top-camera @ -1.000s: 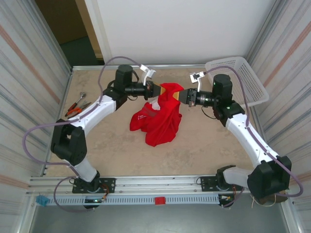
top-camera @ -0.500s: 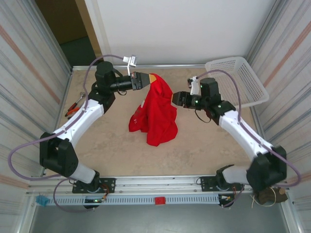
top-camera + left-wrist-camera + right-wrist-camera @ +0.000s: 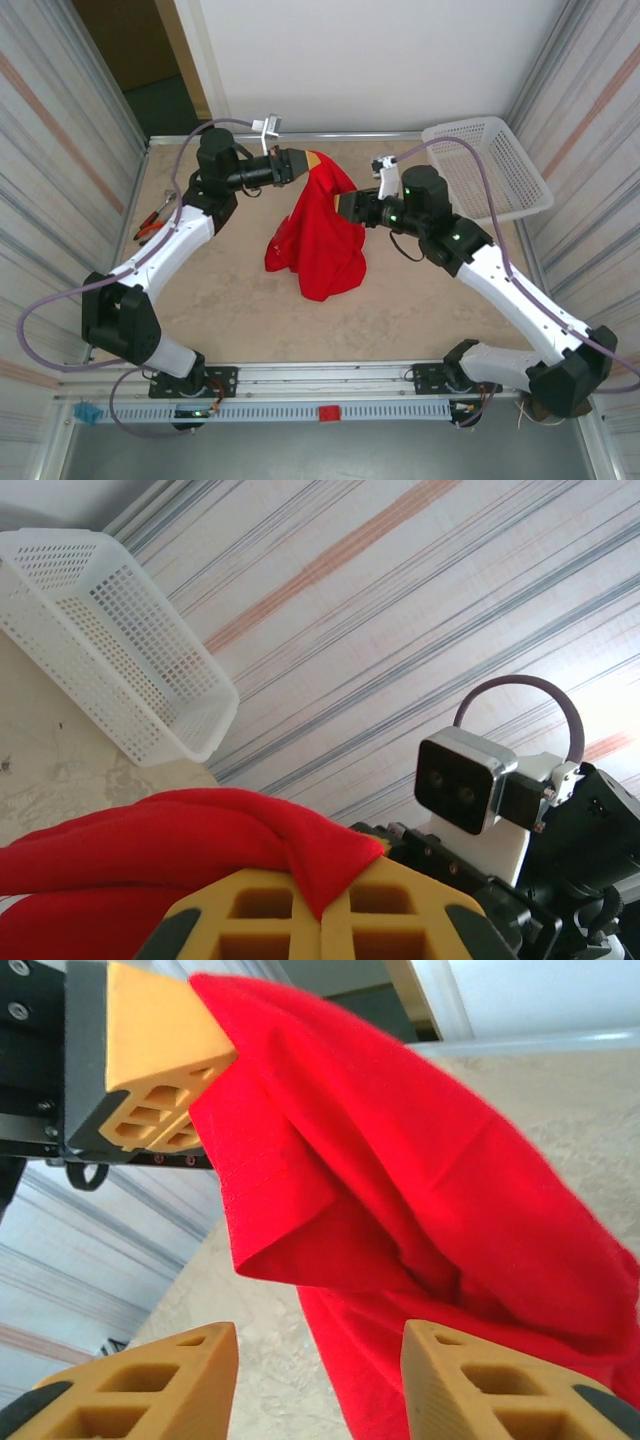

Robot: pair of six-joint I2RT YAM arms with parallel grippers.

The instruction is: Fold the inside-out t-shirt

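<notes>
Limply bunched bright red t-shirt (image 3: 325, 240)

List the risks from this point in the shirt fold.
1. The t-shirt hangs from the left gripper by one small pinch of cloth. A tug might pull it free.
2. The right gripper is open just short of a doubled fold. Closing there may catch several layers and leave the t-shirt twisted.
3. The lower cloth lies bunched on the table. Spreading it may drag creases along.
</notes>
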